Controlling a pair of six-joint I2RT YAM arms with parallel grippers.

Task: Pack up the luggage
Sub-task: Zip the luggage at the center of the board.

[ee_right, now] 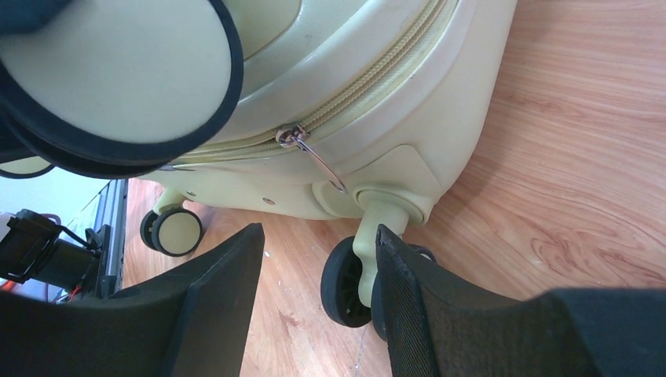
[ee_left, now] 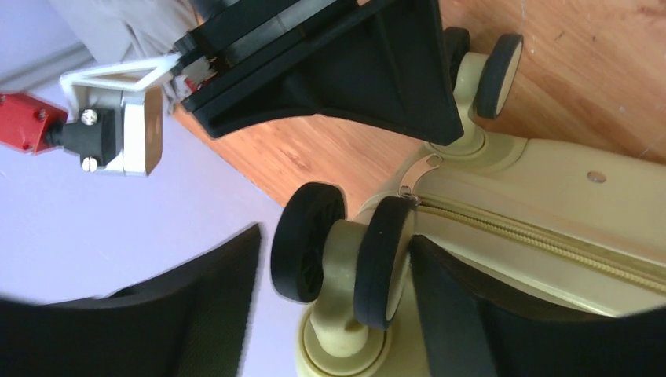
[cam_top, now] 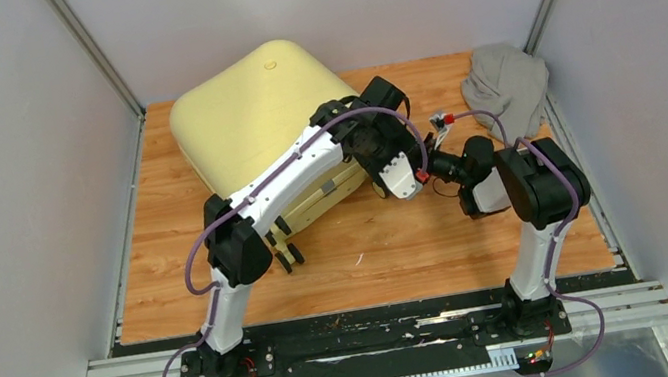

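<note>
The wooden table stood between plain grey walls. On its far left part lay the pale yellow suitcase, its visible zipper closed and its wheels toward the arms. A crumpled grey cloth sat in the far right corner. The left gripper was spread around a twin caster wheel. The right gripper was spread too, with another caster beyond its fingers.

The luggage has a hard plastic shell, smooth with a soft sheen, and its zip pull is bright metal (the zip tape beside it looks woven). Its wheels have matt black tyres on smooth cream hubs. The table is wood-grain board, smooth and slightly glossy, and the grey cloth is soft, matt and wrinkled.
</note>
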